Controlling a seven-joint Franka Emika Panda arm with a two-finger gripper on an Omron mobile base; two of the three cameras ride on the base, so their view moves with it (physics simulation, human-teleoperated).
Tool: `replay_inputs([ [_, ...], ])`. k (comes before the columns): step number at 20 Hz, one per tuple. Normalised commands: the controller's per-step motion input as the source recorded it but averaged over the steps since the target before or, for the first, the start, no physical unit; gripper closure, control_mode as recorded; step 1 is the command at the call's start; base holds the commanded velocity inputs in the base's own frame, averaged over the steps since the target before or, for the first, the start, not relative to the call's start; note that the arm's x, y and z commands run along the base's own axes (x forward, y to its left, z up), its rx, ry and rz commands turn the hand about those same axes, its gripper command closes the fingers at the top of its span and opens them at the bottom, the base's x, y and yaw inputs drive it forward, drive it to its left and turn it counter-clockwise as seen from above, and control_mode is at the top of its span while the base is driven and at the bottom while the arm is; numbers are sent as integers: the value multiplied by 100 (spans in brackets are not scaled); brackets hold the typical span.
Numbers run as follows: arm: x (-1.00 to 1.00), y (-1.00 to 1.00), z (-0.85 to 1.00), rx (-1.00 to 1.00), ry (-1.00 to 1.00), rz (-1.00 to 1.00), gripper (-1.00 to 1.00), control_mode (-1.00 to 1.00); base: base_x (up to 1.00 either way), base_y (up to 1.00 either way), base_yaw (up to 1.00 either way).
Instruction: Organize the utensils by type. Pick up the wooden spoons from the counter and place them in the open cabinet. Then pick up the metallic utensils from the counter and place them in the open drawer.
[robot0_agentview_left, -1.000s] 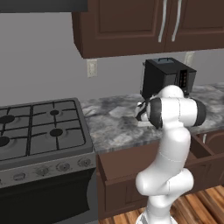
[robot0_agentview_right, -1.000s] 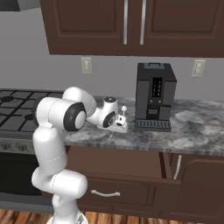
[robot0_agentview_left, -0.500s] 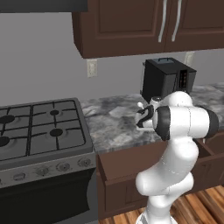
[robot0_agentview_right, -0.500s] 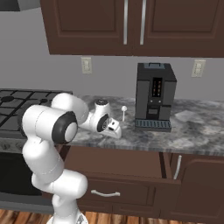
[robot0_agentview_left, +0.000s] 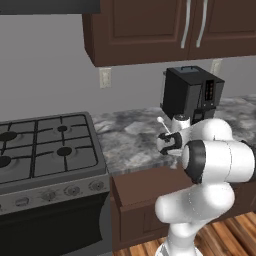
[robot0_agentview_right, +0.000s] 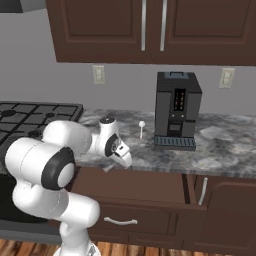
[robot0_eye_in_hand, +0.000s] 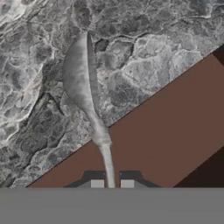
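Observation:
My gripper (robot0_eye_in_hand: 112, 183) is shut on the thin handle of a metallic spoon (robot0_eye_in_hand: 83, 74). Its broad grey bowl reaches out over the marble counter (robot0_eye_in_hand: 144, 52). The hand hangs at the counter's front edge, over the open brown drawer (robot0_eye_in_hand: 175, 131). From the base, the gripper (robot0_agentview_right: 125, 159) tilts down above the drawer (robot0_agentview_right: 145, 186), left of the coffee machine. The left base view has the gripper (robot0_agentview_left: 164, 146) in front of the counter edge, over the drawer (robot0_agentview_left: 142, 186). A pale spoon-like utensil (robot0_agentview_right: 141, 129) lies on the counter ahead; I cannot tell its material.
A black coffee machine (robot0_agentview_right: 176, 110) stands at the back of the counter. The gas stove (robot0_agentview_left: 45, 145) is to the left. Dark upper cabinets (robot0_agentview_right: 150, 27) with closed doors hang overhead. A closed cabinet door (robot0_agentview_right: 225, 215) sits right of the drawer.
The arm has swung the gripper down and back from over the counter to its front edge above the drawer, still holding the spoon. The pale utensil has stayed put.

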Motion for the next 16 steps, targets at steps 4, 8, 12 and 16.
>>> replay_inputs([
  [4, -62, 2, 1, 0, 0, -15, 100, -100, 0, 0, 0],
  [8, -41, 8, 0, 2, 0, -4, 100, -100, 0, 0, 0],
  [12, -35, 6, 0, 3, 0, -1, 100, -100, 0, 0, 0],
  [16, 0, 0, 6, 8, 0, -2, 100, -100, 0, 0, 0],
])
